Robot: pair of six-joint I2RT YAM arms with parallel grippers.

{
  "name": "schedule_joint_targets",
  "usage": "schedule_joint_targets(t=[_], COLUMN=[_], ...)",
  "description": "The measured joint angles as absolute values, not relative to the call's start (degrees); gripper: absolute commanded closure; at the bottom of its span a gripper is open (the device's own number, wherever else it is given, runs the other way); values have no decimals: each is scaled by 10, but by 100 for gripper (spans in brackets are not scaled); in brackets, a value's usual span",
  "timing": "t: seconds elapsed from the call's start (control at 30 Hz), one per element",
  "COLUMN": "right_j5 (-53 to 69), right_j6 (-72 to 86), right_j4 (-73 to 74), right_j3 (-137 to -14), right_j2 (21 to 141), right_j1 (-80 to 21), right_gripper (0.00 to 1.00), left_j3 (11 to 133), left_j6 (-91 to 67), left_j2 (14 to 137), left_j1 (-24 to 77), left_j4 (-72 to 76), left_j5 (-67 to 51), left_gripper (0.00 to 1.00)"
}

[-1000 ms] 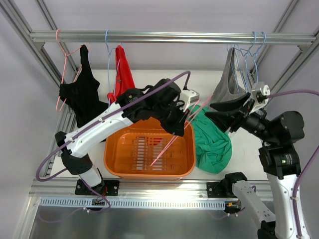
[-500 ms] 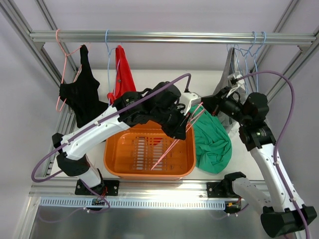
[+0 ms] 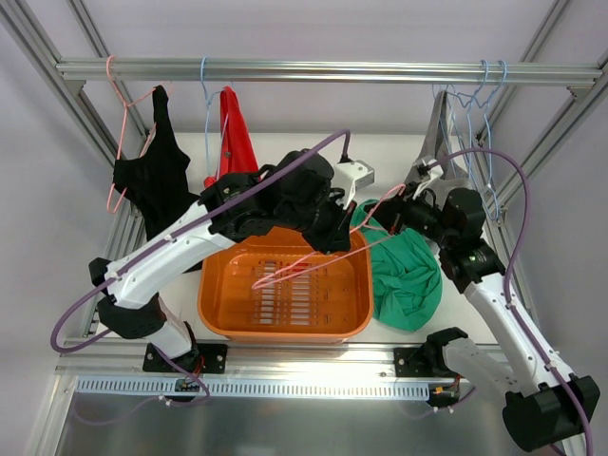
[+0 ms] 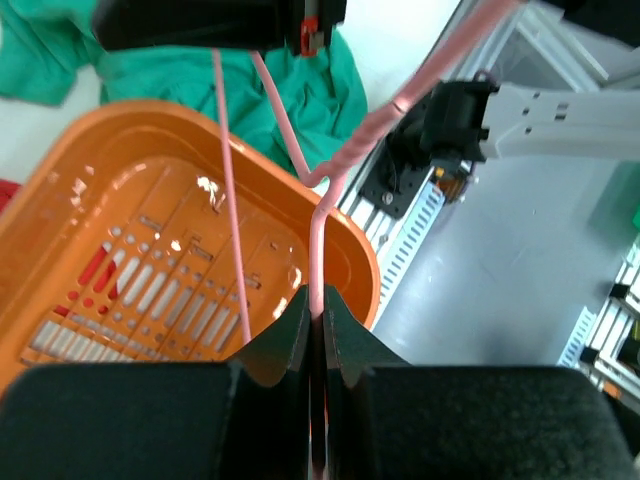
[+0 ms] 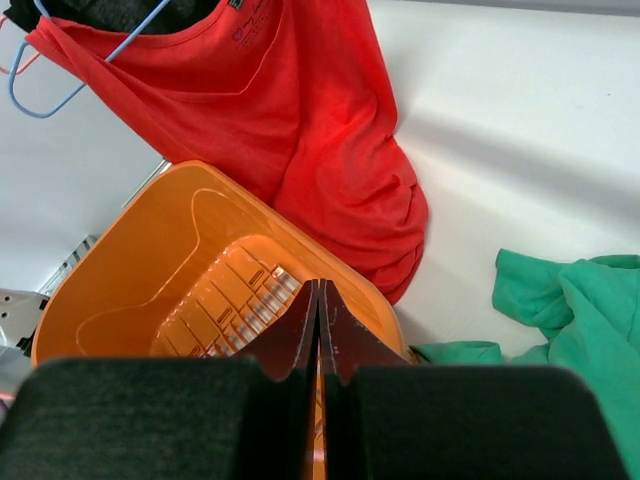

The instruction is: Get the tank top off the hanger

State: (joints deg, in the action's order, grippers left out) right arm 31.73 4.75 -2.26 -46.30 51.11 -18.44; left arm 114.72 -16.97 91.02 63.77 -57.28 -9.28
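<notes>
The salmon-pink hanger slants over the orange basket, bare of cloth. My left gripper is shut on its wire, which runs up between the jaws in the left wrist view. The teal-green tank top lies in a heap on the table right of the basket, also showing in the left wrist view and the right wrist view. My right gripper is shut and empty, near the hanger's far end above the tank top's left edge. Its jaws point at the basket rim.
The orange basket sits at the front centre. On the rail hang a black top on a pink hanger, a red top, a grey top and light-blue hangers.
The hanger has swung from steep to nearly level across the basket. My right arm has moved from the far right in to the hanger's far end.
</notes>
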Motion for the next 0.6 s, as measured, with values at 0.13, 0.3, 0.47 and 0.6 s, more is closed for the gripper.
schedule_joint_targets(t=[0.13,0.3,0.47,0.6], right_j5=[295,221,112,71], right_j6=[50,38,5,-23], right_j4=[-10,103,223,293], right_j3=[-466,-561,-734,-826], right_j2=[500,496,493,480], right_j1=[-185,-176,-127,-120], right_gripper=[85,27,7,2], left_j3=[1160,1162,1162,1164], left_j6=[-169,-170,-170,-169], left_j2=[898,888,883,881], left_j1=[638,638,638,638], left_j4=[-553,-531,-517,-506], left_j5=[-68,-11,68,144], left_gripper=[100,100,100,100])
